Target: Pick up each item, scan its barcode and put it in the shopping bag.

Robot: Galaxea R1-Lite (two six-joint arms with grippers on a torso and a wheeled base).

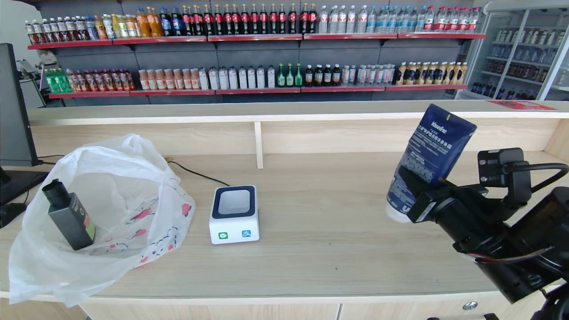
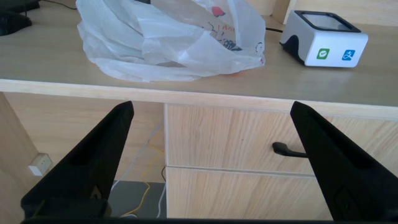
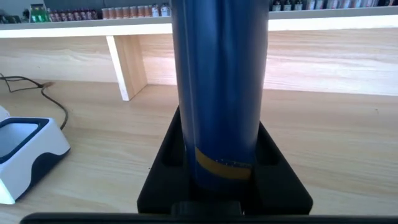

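Here's the blue tube [image 1: 430,156], one of it, on the right side of the tabletop [image 1: 338,249], clenched in the right end effector [image 1: 421,201], whose fingers grip it on both sides just above the white cap. It's tilted: cap end low, crimped end high and leaning toward the back ledge [image 1: 284,116]. From the right wrist the tube [image 3: 219,87] stands tall between the two dark fingers [image 3: 166,152]. A wide stretch of tabletop separates it from the single white scanner [image 1: 234,214], which sits near the middle with its window facing up and a cable [image 1: 198,174] trailing off behind it. Just left of the scanner comes the one shopping bag [image 1: 149,175], white plastic, mouth gaping upward, its loose edge close to the scanner's side and its lower fold hanging right at the front edge of the tabletop. Inside, one dark bottle [image 1: 71,214] with a black cap, leaning. At the far left edge, a monitor [image 1: 13,111]. Out in front of the table, higher than the tabletop, the left end effector [image 2: 211,111] is released, fingers spread wide, facing the drawer fronts and a black handle [image 2: 287,149], with bag [image 2: 168,46] and scanner [image 2: 323,46] beyond it.
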